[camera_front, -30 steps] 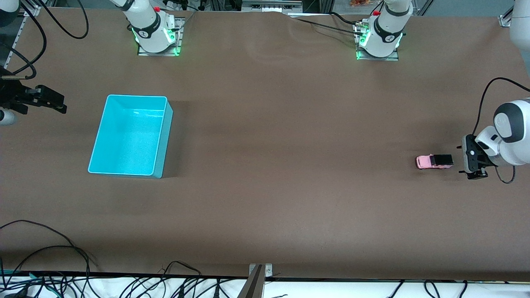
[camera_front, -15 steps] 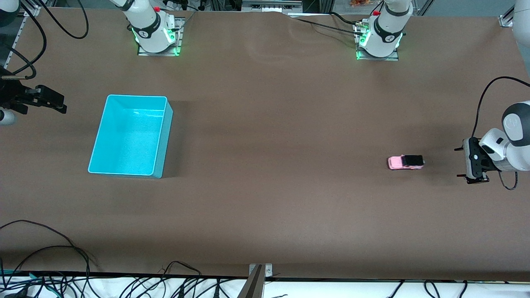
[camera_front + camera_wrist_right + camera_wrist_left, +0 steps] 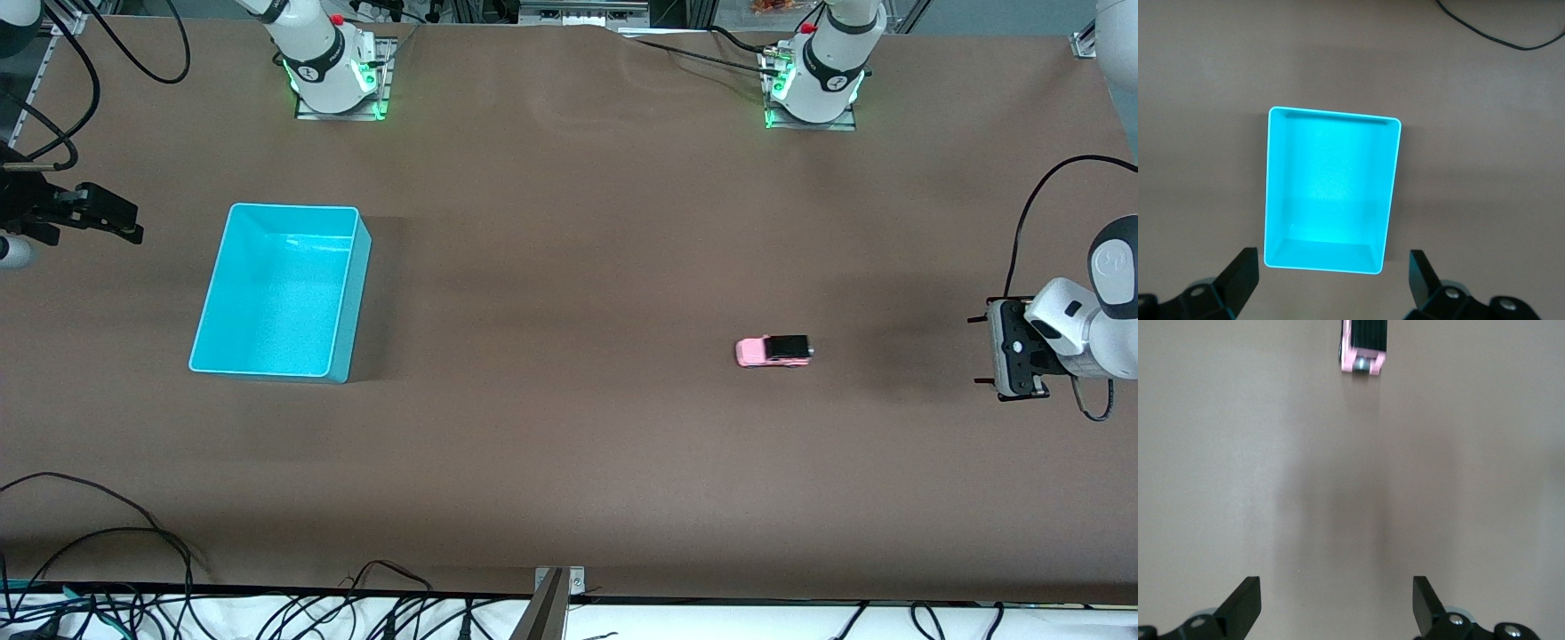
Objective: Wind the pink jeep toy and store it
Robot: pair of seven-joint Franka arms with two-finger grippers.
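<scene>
1. Left claw (image 3: 981, 349): I see it low over the worktop (image 3: 569, 462) at the left arm's end, its fingers (image 3: 1241, 607) pointing nearly straight down at the worktop; fingers spread wide apart, nothing between them

2. Pink jeep toy (image 3: 773, 350): on its wheels on the bare worktop, well apart from the left claw and toward the right arm's end from it, about level with the bin's front wall; pink hood toward the bin, black roof toward the left claw. In my left wrist view the toy (image 3: 1364, 347) sits beyond the open fingers, clear of both

3. Turquoise bin (image 3: 351, 298): open top, nothing inside, toward the right arm's end of the worktop, well apart from the toy

4. Right claw (image 3: 133, 233): this arm waits, held up at the right arm's end beside the bin; my right wrist view looks down into the bin (image 3: 1388, 200) with the fingers (image 3: 1238, 273) spread apart and empty
</scene>
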